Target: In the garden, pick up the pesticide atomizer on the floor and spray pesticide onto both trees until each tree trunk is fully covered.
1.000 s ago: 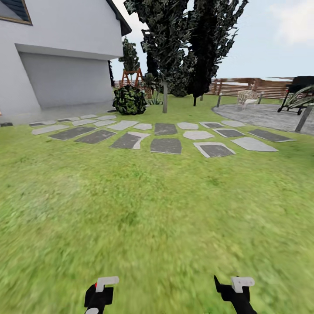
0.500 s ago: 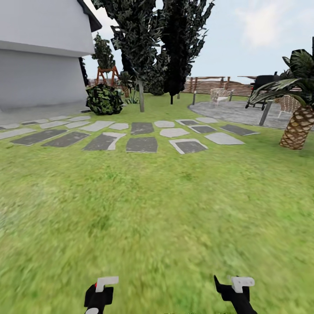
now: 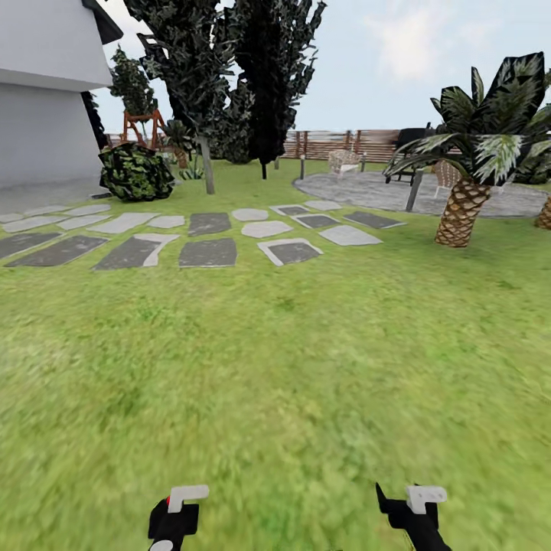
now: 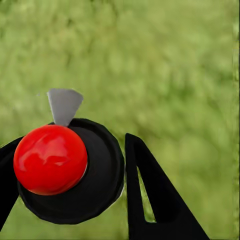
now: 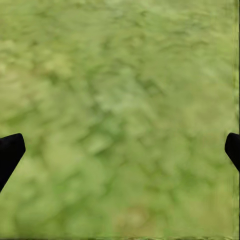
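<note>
The robot stands out on the lawn (image 3: pixel 291 383), a broad stretch of blurry green grass running away from it toward a band of grey stepping stones (image 3: pixel 207 251), some pale and some dark. Low at the near edge of the head view both claws hang above the grass. The left claw (image 3: pixel 177 511) holds something black with a red spot and a pale grey tip. From its own wrist camera, that thing is a round black body with a glossy red ball (image 4: pixel 50 159) on it and a small grey wedge (image 4: pixel 64 105) sticking out past it, with a dark finger (image 4: pixel 155 200) beside it. This looks like the pesticide atomizer (image 4: pixel 95 175), gripped in that claw over the grass. The right claw (image 3: pixel 409 509) holds nothing, and its wrist camera catches two black fingertips (image 5: pixel 10 152) at opposite edges with bare grass between them, so it stands wide.

Beyond the stones, two tall trees (image 3: pixel 229 69) with dark blocky crowns rise side by side, the nearer one on a thin grey tree trunk (image 3: pixel 207 164). A round dark bush (image 3: pixel 136 172) sits just left of them, near the white house (image 3: pixel 42 92). A palm (image 3: pixel 467 176) stands on the right, beside a grey paved patio (image 3: pixel 367 191), with a brown slatted fence (image 3: pixel 337 144) behind.
</note>
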### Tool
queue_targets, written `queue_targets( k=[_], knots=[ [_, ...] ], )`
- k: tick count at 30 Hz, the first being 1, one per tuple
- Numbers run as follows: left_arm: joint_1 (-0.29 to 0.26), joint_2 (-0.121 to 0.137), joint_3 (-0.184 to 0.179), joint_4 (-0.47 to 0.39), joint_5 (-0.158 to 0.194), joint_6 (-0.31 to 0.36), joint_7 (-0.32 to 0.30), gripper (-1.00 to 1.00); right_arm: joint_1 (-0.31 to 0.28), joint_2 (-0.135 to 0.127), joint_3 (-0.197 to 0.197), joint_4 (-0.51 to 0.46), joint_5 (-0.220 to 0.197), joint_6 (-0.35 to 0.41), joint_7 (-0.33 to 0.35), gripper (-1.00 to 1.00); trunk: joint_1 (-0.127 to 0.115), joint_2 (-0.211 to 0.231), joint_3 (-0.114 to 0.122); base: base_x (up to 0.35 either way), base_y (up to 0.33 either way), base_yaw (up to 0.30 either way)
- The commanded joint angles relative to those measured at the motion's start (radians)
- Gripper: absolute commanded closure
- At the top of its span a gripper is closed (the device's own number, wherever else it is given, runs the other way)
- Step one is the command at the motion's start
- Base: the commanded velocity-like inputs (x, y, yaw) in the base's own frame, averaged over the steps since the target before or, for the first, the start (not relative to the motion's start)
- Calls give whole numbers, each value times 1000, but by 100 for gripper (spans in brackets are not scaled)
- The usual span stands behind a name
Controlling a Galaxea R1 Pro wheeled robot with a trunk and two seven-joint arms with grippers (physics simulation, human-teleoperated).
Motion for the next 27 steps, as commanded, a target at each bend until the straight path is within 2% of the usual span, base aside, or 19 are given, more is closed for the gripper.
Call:
queue_targets(
  k=[1,27],
  knots=[
    [0,0,0,0,0,0,0,100,0,0,0,0,0,0,0,-100,0,0,-1,0,-269,-260],
    [0,0,0,0,0,0,0,100,0,0,0,0,0,0,0,-100,0,0,-26,0,-272,-259]
  ],
)
